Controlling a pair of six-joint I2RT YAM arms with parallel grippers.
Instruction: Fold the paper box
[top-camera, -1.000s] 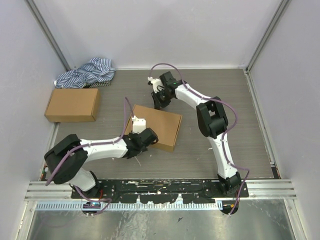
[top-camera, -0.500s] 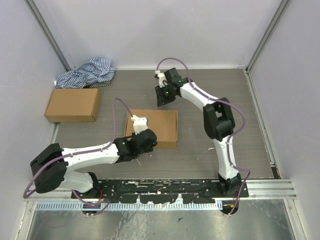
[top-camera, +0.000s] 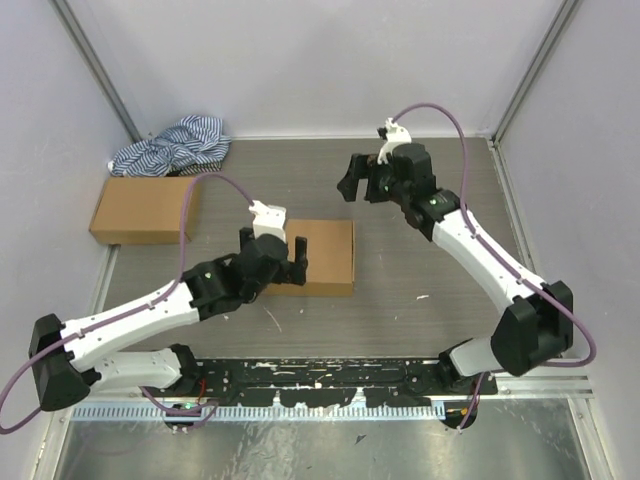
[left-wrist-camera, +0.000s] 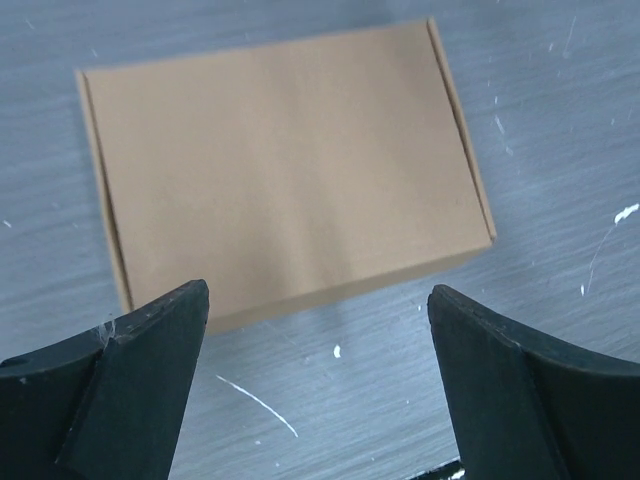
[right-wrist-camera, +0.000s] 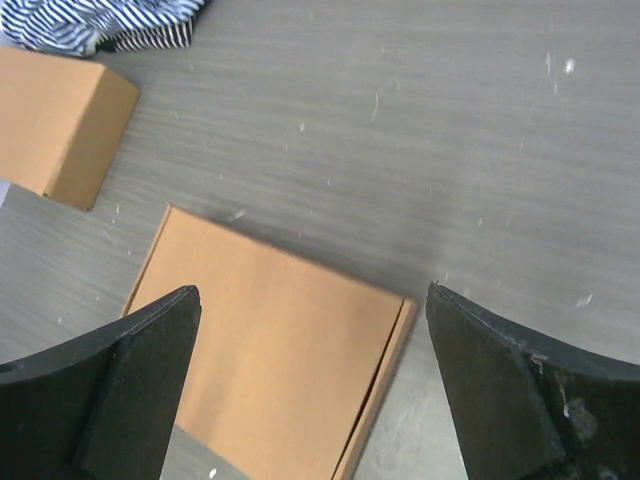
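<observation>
The paper box (top-camera: 328, 252) lies flat and closed on the grey table, a plain brown cardboard mailer. My left gripper (top-camera: 272, 248) hovers over its left end, open and holding nothing. In the left wrist view the paper box (left-wrist-camera: 285, 170) lies just beyond the open gripper (left-wrist-camera: 318, 290), whose fingers (left-wrist-camera: 150, 345) frame bare table. My right gripper (top-camera: 360, 183) hangs above the table behind the box, open and empty. In the right wrist view the box (right-wrist-camera: 270, 350) lies below the wide-open gripper (right-wrist-camera: 313, 290).
A sealed brown carton (top-camera: 145, 208) sits at the left, also in the right wrist view as a carton (right-wrist-camera: 60, 120). A blue-and-white striped cloth (top-camera: 170, 148) lies bunched in the far left corner. Grey walls close in the table on three sides.
Both grippers have opened wide and lifted off the box. The box has turned square to the table edge. The right arm has swung to the right and the left arm has risen.
</observation>
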